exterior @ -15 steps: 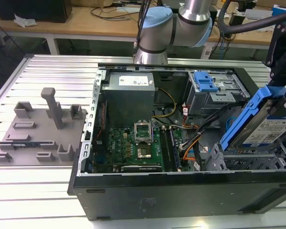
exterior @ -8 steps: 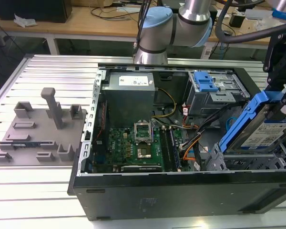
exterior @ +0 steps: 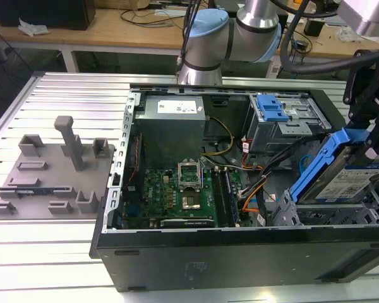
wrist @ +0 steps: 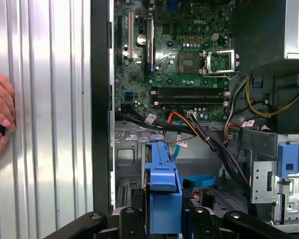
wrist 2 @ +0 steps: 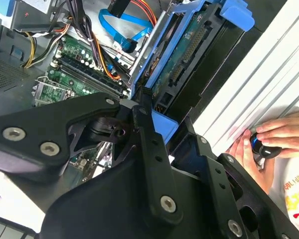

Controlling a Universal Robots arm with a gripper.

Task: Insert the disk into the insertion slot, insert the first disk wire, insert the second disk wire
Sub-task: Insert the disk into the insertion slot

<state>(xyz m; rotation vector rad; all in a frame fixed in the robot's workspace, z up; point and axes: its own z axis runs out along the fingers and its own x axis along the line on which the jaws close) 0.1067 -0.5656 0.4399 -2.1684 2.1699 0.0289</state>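
Hand (wrist: 164,209) of mine seems clamped on the disk (exterior: 348,180), tilted over the insertion slot (exterior: 328,213) at the exterior view's right; entering skewed, it could jam there.

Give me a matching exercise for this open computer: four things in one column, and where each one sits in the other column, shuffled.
1 disk
2 motherboard
3 grey fixture plate
4 hand

A on the table, to the exterior view's left of the case
B tilted in the gripper at the insertion slot
C flat inside the case
D on a small dark knob

Pairs: 1-B, 2-C, 3-A, 4-D
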